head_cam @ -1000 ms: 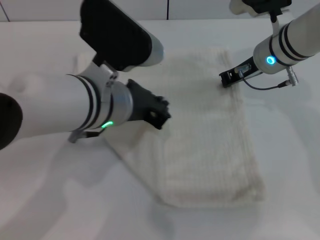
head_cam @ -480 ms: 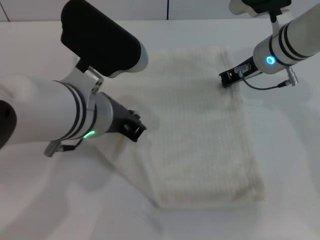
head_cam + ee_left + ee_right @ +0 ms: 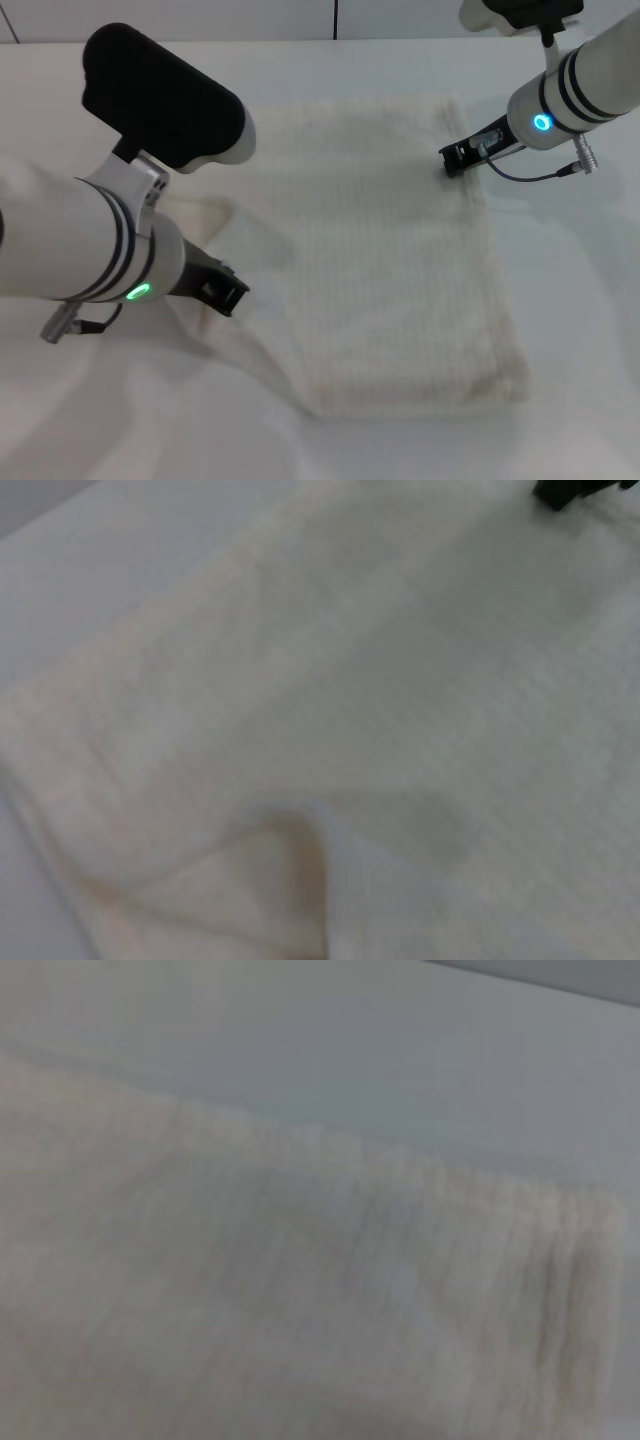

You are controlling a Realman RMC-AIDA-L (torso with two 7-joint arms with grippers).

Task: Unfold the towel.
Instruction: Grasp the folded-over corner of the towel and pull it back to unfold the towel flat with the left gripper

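The cream-white towel (image 3: 400,270) lies on the white table (image 3: 580,300), partly unfolded. My left gripper (image 3: 222,292) is at the towel's left side, shut on its top layer, which rises in a loose fold (image 3: 245,235) toward it. The left wrist view shows that raised fold (image 3: 290,870) and the ribbed cloth beyond. My right gripper (image 3: 455,160) is shut and rests tip-down on the towel's far right corner; its tip also shows in the left wrist view (image 3: 565,492). The right wrist view shows the towel's hemmed edge (image 3: 400,1220). No red tag is visible.
The white table (image 3: 350,1050) runs all round the towel. A wall line (image 3: 335,20) bounds the table at the back. My left arm's big white forearm (image 3: 70,250) covers the table's left part.
My left gripper has moved left and toward me, dragging the towel's top layer with it, so more cloth lies open. The right gripper has stayed in place.
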